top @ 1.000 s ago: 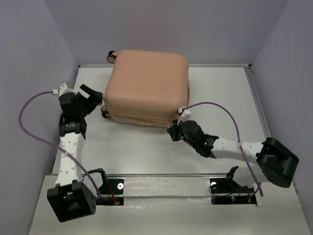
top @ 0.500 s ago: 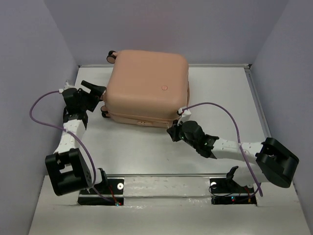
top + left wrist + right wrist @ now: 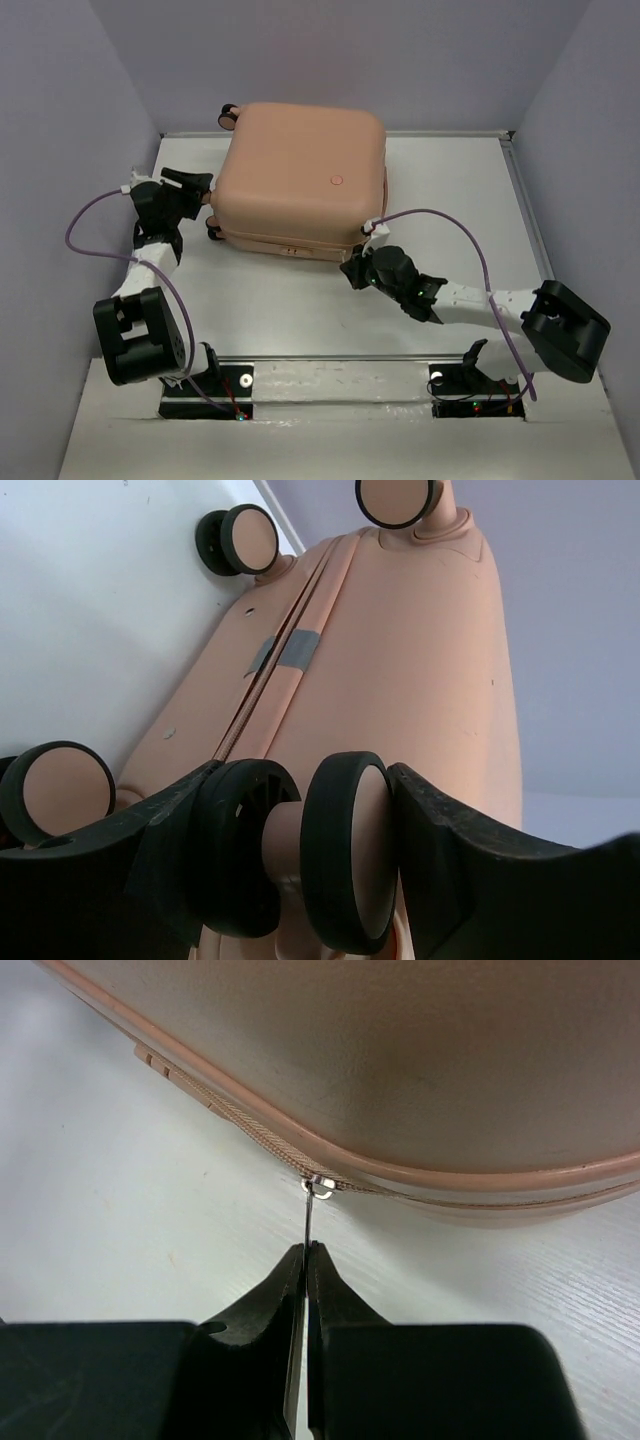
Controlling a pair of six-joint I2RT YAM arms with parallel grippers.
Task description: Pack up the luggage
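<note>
Wheels (image 3: 345, 850), four, on one luggage (image 3: 300, 175); left gripper (image 3: 300, 815) clamps one.

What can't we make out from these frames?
- Inside of the suitcase: every view, closed shell hides it.
- Zipper beyond the pull: right wrist view, cut off by the edges.
- Right claw tips: top view, too small and dark.
- Left claw on the wheel: left wrist view, bottom edge cuts it.

A lab rig: white table (image 3: 300, 310) boxed by plain lilac walls (image 3: 60, 100).
</note>
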